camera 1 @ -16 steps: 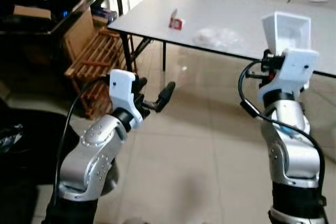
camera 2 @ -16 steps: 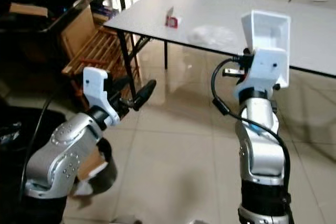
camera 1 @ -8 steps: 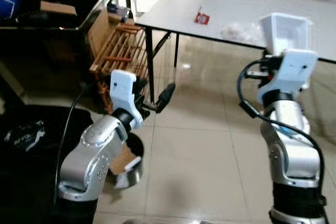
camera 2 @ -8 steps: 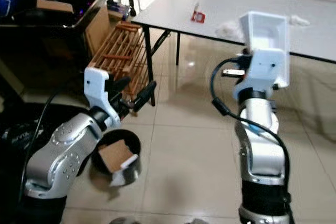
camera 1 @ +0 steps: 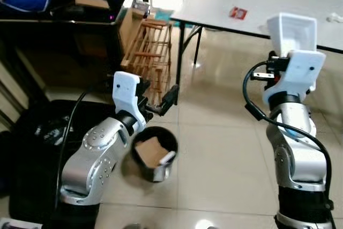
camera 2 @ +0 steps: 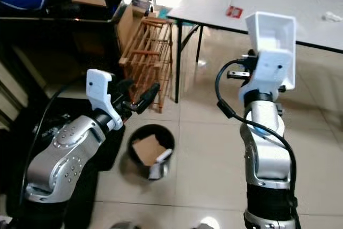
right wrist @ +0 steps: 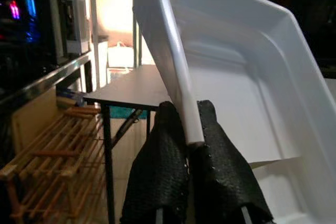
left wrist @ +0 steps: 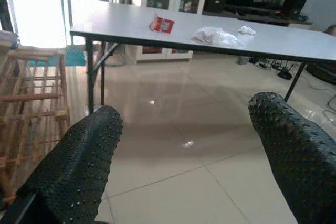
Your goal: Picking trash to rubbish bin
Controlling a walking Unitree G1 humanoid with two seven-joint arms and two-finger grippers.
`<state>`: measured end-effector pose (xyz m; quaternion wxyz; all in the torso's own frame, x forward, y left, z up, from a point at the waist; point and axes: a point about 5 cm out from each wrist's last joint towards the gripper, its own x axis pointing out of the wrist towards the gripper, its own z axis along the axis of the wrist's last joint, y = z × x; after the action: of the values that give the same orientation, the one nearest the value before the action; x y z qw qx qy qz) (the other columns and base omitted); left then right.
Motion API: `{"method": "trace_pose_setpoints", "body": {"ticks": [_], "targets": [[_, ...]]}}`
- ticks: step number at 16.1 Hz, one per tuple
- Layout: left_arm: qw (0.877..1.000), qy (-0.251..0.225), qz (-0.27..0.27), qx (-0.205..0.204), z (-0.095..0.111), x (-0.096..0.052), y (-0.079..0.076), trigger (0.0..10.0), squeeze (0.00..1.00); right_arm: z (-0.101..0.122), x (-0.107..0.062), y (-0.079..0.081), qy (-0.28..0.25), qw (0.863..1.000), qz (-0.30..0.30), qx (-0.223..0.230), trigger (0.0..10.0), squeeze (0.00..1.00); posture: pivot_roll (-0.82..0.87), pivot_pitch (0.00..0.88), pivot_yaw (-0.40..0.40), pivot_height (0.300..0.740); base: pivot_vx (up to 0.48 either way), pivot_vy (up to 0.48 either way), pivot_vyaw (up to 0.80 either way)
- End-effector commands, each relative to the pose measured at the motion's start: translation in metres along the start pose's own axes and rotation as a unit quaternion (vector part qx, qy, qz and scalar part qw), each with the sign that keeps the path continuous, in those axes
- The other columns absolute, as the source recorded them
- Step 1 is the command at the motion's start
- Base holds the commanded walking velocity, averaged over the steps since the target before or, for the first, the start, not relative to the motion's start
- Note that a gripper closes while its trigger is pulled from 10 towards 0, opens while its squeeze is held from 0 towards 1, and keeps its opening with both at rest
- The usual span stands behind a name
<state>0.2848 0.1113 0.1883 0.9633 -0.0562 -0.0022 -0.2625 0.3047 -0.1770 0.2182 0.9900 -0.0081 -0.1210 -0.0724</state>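
White tray (right wrist: 252, 98) pinched by its rim in right gripper (right wrist: 189, 145).
Left gripper (left wrist: 184, 145) held wide open, empty; cardboard scraps seen in black bin (camera 1: 154, 153).

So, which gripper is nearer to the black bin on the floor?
Left. The left gripper hovers open well above the height of the black bin; the right gripper, clamping a white tray, is raised off to the bin's right.
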Motion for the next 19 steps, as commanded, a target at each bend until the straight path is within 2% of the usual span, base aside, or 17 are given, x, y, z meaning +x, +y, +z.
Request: {"method": "trace_pose_setpoints", "body": {"ticks": [1, 3, 13, 16, 19], "targets": [[1.000, 0.007, 0.014, 0.010, -0.001, -0.003, 0.007, 10.0, 0.00, 0.004, 0.000, 0.007, -0.009, 1.000, 0.011, 0.005, 10.0, 0.00, 0.05, 0.090, -0.020, 0.740, 0.000, 0.480, 0.00], [1.000, 0.009, 0.017, 0.011, -0.002, -0.004, 0.009, 10.0, 0.00, 0.004, 0.000, 0.007, -0.009, 1.000, 0.012, 0.005, 10.0, 0.00, 0.05, 0.096, -0.019, 0.740, 0.000, 0.480, 0.00], [0.999, 0.010, 0.034, 0.022, -0.010, -0.008, 0.014, 10.0, 0.00, -0.005, -0.007, 0.011, 0.006, 1.000, 0.014, 0.008, 10.0, 0.00, 0.05, 0.083, -0.010, 0.740, 0.000, 0.000, 0.00], [0.999, 0.015, 0.035, 0.031, -0.015, -0.010, 0.013, 10.0, 0.00, -0.014, -0.011, 0.012, 0.027, 0.999, 0.017, 0.010, 10.0, 0.00, 0.05, 0.095, -0.009, 0.740, 0.000, 0.000, 0.00], [0.999, 0.019, 0.042, 0.028, -0.020, -0.012, 0.014, 10.0, 0.00, -0.025, -0.017, 0.013, 0.046, 0.999, 0.018, 0.007, 10.0, 0.00, 0.05, 0.114, -0.001, 0.740, 0.000, 0.000, 0.69]]}}
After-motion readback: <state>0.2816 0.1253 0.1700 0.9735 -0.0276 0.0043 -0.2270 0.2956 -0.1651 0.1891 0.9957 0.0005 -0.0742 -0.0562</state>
